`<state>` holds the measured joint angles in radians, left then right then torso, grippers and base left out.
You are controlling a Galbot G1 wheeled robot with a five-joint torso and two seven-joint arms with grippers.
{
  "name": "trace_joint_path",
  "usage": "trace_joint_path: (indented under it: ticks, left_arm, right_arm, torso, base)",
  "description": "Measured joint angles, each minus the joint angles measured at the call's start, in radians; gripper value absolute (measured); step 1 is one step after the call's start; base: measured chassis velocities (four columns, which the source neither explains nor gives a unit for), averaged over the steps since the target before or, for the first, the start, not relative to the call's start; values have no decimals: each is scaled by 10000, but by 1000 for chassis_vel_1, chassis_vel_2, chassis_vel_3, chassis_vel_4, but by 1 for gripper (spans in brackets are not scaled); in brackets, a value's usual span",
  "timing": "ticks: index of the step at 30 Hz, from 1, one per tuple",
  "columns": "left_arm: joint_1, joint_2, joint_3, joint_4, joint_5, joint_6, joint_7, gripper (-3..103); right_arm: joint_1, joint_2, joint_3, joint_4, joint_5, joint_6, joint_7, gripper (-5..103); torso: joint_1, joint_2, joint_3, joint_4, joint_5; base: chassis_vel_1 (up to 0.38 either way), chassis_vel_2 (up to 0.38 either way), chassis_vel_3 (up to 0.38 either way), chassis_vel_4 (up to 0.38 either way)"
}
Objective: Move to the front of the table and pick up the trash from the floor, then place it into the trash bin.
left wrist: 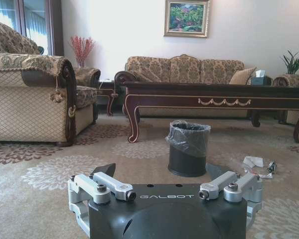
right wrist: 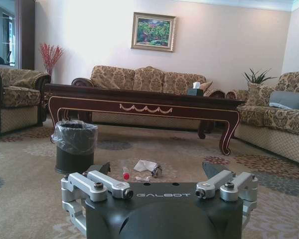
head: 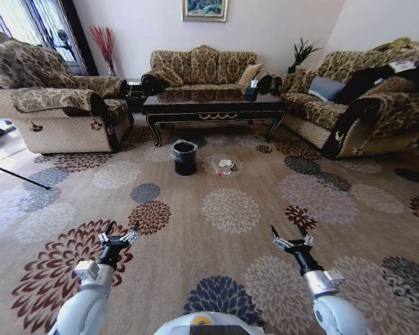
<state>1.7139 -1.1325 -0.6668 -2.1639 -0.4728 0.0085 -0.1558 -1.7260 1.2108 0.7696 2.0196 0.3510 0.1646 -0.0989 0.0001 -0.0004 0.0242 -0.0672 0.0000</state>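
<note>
The dark brown table (head: 213, 108) stands across the room, in front of the far sofa. The black trash bin (head: 185, 157) with a clear liner sits on the patterned floor (head: 230, 209) just in front of the table. To the bin's right lies the trash (head: 225, 166): crumpled white paper (right wrist: 145, 165), a small dark-and-clear scrap and a red bit (right wrist: 125, 175). My left gripper (head: 122, 227) and right gripper (head: 288, 230) hover low and open, holding nothing, well short of the trash. The left wrist view shows the bin (left wrist: 188, 148), the trash (left wrist: 254, 162) and the table (left wrist: 214, 97).
An armchair (head: 56, 105) stands at the left, a sofa (head: 202, 70) behind the table and another sofa (head: 363, 105) at the right. A tissue box (right wrist: 194, 89) rests on the table. A thin dark pole (head: 17, 176) crosses the carpet at the far left.
</note>
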Motion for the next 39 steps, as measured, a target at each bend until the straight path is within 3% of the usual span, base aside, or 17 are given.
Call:
trace_joint_path:
  ticks: [39]
  left_arm:
    - [-73,-71,61,90,94,-110,46,100]
  right_arm:
    - [-67,-34,-44,73,-15,11,-141,100]
  torso:
    - [0,-1,67,0,0]
  base:
    - [-109,110,107,-111]
